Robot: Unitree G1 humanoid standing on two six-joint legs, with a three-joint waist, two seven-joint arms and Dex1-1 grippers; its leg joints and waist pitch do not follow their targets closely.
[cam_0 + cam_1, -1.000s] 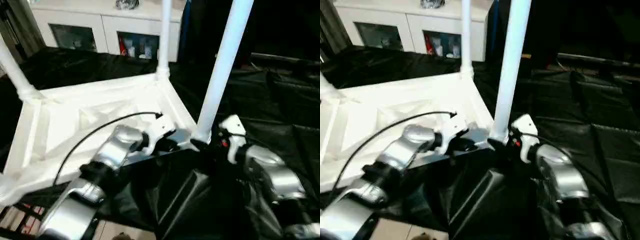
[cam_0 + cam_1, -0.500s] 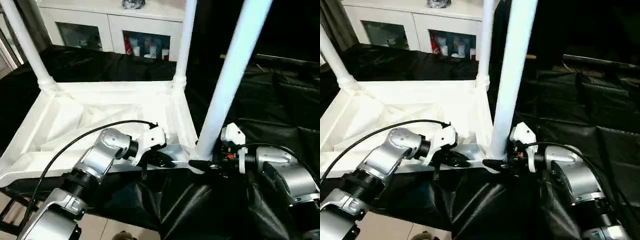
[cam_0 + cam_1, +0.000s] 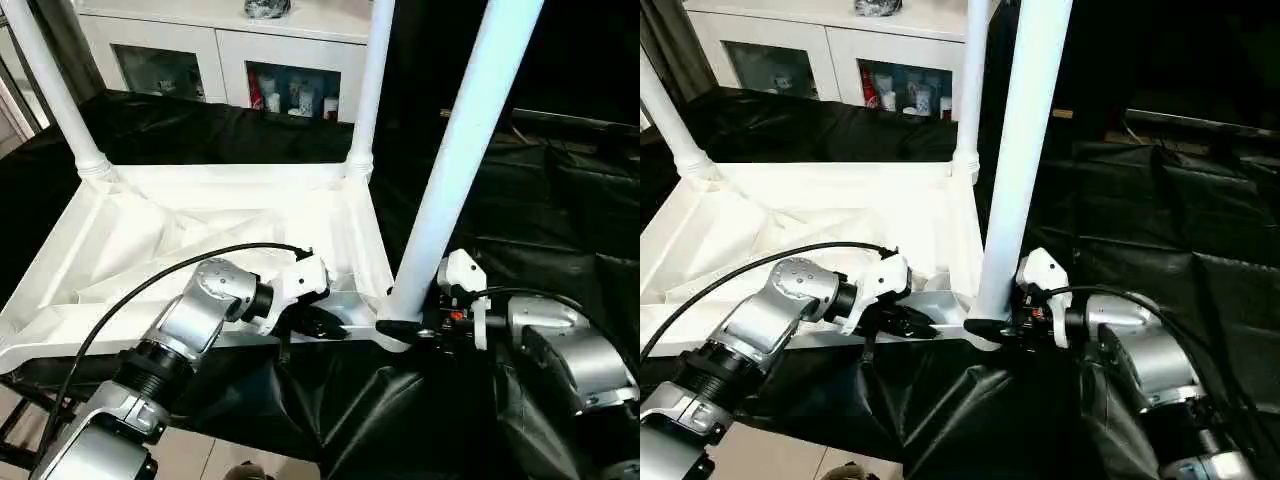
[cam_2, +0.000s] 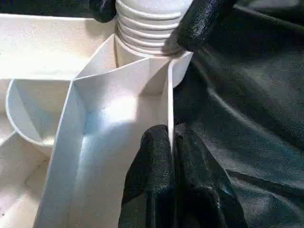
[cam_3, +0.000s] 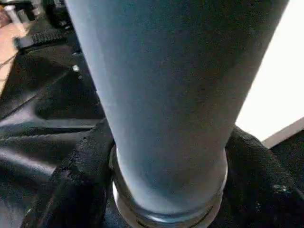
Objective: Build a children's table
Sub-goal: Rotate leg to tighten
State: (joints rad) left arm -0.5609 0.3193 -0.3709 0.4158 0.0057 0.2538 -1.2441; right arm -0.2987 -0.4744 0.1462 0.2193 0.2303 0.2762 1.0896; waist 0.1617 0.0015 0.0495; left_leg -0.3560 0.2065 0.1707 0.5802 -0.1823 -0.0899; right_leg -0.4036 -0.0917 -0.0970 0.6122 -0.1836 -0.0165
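Nearest, bottom centre of the head views: left gripper (image 3: 318, 322) pinched shut on the thin near wall of the tabletop (image 3: 200, 230), one black finger (image 4: 154, 166) either side of the rim in the left wrist view. Just right of it, right gripper (image 3: 405, 328) wrapped around the ribbed base of the near leg (image 3: 455, 160), fingers (image 5: 80, 185) hugging both sides where tube meets corner socket.

Likely light, hollow plastic: stiff along ribs and walls, smooth and slippery on the tapered tube. Best held low at the ribbed collar and on the rim wall, not high on the leg, where leverage could rack the socket.

Further up: tabletop upside down at centre left, near edge overhanging the black-draped work table (image 3: 560, 230). Far legs at upper left (image 3: 50, 90) and upper centre (image 3: 368, 80). Open room to the right over black cloth; white cabinet (image 3: 220, 50) beyond, along the top edge.
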